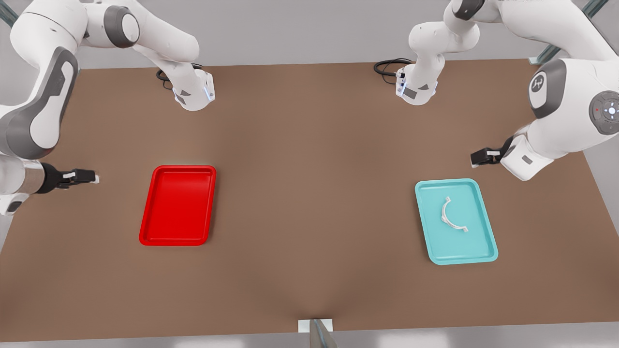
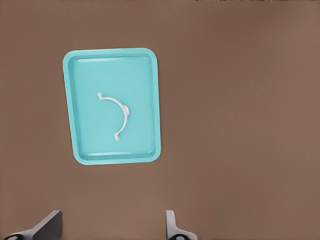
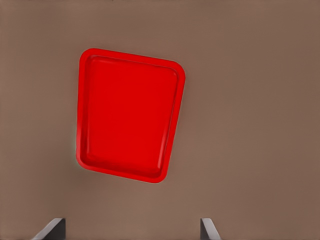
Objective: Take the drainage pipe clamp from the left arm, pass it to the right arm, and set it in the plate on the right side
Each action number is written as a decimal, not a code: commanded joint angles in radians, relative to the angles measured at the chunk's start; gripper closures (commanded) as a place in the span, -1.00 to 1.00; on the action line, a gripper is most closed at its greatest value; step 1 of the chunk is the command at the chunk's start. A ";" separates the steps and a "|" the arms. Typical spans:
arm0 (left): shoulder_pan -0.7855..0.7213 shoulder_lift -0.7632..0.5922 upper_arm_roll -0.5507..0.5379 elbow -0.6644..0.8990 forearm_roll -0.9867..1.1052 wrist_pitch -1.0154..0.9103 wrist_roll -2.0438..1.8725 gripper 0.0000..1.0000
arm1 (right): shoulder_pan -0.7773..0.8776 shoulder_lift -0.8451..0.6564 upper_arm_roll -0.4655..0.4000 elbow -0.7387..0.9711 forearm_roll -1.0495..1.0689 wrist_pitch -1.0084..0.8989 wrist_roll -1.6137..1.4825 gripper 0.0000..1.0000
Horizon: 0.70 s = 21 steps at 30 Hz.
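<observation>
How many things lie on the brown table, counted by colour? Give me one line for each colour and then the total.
Red: 1, the plate, with nothing in it.
Teal: 1, the teal tray.
White: 1, the drainage pipe clamp, lying inside the teal tray.
Total: 3.
The left gripper and the right gripper are both open and hold nothing.

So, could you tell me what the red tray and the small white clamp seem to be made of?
The red rectangular tray looks like glossy moulded plastic: soft highlights along its rim. The thin white half-ring clamp, lying in the teal rectangular tray, looks like matte plastic, though painted metal is possible.
</observation>
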 commanded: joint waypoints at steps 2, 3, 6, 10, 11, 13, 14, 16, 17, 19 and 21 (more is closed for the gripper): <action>0.008 0.056 0.006 0.000 0.004 0.096 0.078 -1.00 | -0.050 0.043 0.002 0.011 0.033 0.058 -0.439 -1.00; 0.015 0.092 0.021 0.000 0.009 0.098 0.034 -1.00 | -0.064 0.060 0.000 0.028 0.055 0.061 -0.455 -1.00; 0.043 0.234 0.035 -0.020 0.004 0.425 -0.695 -1.00 | -0.067 0.062 0.000 0.028 0.057 0.061 -0.456 -1.00; 0.055 0.268 0.061 -0.277 0.003 0.900 -1.082 -1.00 | -0.081 0.072 0.000 0.028 0.058 0.061 -0.481 -1.00; 0.055 0.283 0.064 -0.294 0.003 0.943 -1.134 -1.00 | -0.081 0.072 -0.001 0.028 0.058 0.061 -0.484 -1.00; 0.057 0.292 0.066 -0.391 0.003 1.080 -1.267 -1.00 | -0.124 0.103 -0.001 0.028 0.096 0.063 -0.536 -1.00; 0.057 0.294 0.066 -0.412 0.003 1.089 -1.313 -1.00 | -0.124 0.103 0.000 0.028 0.096 0.063 -0.536 -1.00; 0.061 0.310 0.067 -0.437 0.003 1.087 -1.338 -1.00 | -0.124 0.105 -0.001 0.028 0.096 0.063 -0.536 -1.00; 0.064 0.315 0.067 -0.455 0.003 1.086 -1.338 -1.00 | -0.133 0.108 -0.001 0.028 0.096 0.063 -0.537 -1.00; 0.066 0.320 0.067 -0.488 0.003 1.084 -1.337 -1.00 | -0.136 0.112 -0.001 0.028 0.096 0.063 -0.544 -1.00; 0.066 0.321 0.075 -0.511 0.003 1.083 -1.333 -1.00 | -0.148 0.120 -0.001 0.028 0.098 0.065 -0.545 -1.00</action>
